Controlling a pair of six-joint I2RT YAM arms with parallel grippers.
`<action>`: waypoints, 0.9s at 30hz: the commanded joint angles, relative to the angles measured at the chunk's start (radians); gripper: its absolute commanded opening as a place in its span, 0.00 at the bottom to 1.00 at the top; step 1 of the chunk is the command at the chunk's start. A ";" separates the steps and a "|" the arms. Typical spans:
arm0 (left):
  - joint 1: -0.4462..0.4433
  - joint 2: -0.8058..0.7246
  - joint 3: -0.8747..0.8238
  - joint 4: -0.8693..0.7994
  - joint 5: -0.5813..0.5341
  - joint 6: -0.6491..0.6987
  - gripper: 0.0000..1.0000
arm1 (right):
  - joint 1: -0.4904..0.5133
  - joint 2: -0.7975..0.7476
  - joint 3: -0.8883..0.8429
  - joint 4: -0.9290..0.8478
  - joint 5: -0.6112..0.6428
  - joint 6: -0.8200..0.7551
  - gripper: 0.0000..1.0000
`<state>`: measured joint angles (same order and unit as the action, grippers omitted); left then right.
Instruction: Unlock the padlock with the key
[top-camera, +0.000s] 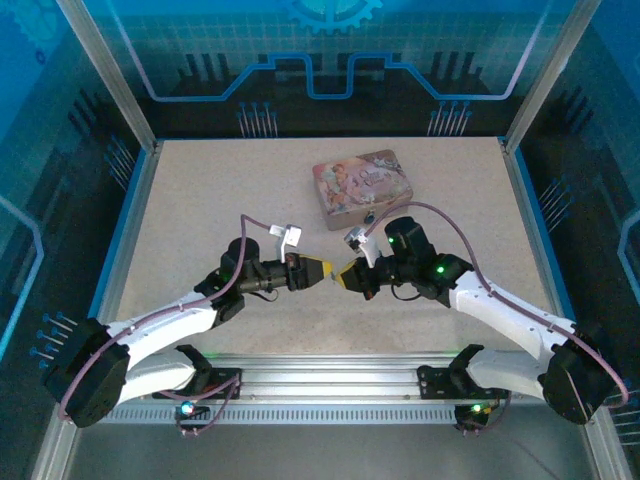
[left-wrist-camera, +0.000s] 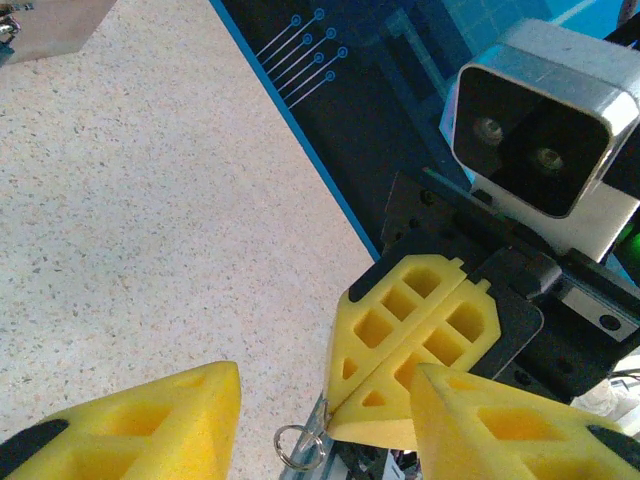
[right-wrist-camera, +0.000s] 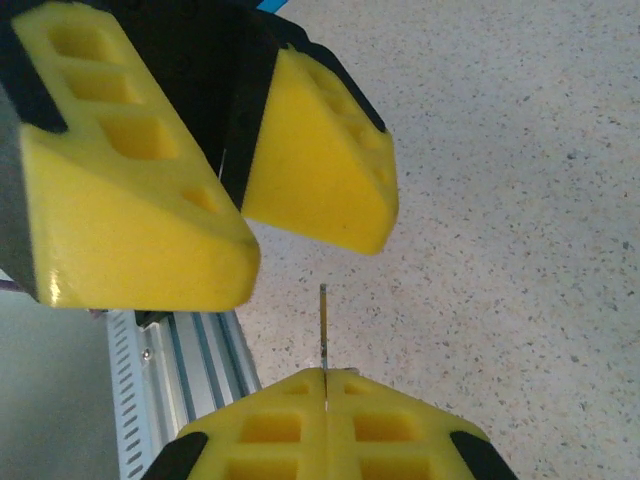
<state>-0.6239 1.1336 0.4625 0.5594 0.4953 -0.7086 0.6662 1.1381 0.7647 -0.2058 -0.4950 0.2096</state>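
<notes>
- Key: a thin silvery strip seen edge-on, upright in the lower middle of the right wrist view. Its foot is pinched in the seam of the right claw, whose yellow fingers are pressed together on it.
- In the left wrist view that pressed-together claw sits at lower middle. A small wire ring hangs at its tip by the bottom edge; whether the ring belongs to the key I cannot tell.
- Left claw meets the right one tip to tip at the centre of the top view. Its fingers stand wide apart with nothing held, one at the lower left and one at the lower right of its own wrist view. The right claw's tip lies between them.
- In the right wrist view those two spread fingers sit in the upper left, just above the key's top end and not touching it.
- Right arm's wrist camera, white-housed with a dark face, is at the upper right of the left wrist view.
- Worktop, speckled beige, lies beneath both claws.
- Pink tin rests flat on the worktop in the upper middle of the top view, beyond the right arm. A dark grey speck touches its near edge, too small to make out.
- Ribbed metal rail runs along the bottom of the top view between the arm bases.
</notes>
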 joint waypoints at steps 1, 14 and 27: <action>-0.007 0.010 0.032 0.027 0.020 0.006 0.49 | -0.008 -0.015 0.020 0.035 -0.043 0.000 0.00; -0.017 0.015 0.039 0.030 0.026 0.014 0.30 | -0.008 0.017 0.036 0.068 -0.053 0.034 0.00; -0.018 -0.015 0.039 0.024 0.004 0.022 0.00 | -0.031 0.015 0.020 0.085 -0.076 0.053 0.12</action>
<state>-0.6369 1.1442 0.4694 0.5632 0.4946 -0.7017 0.6567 1.1652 0.7742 -0.1547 -0.5373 0.2462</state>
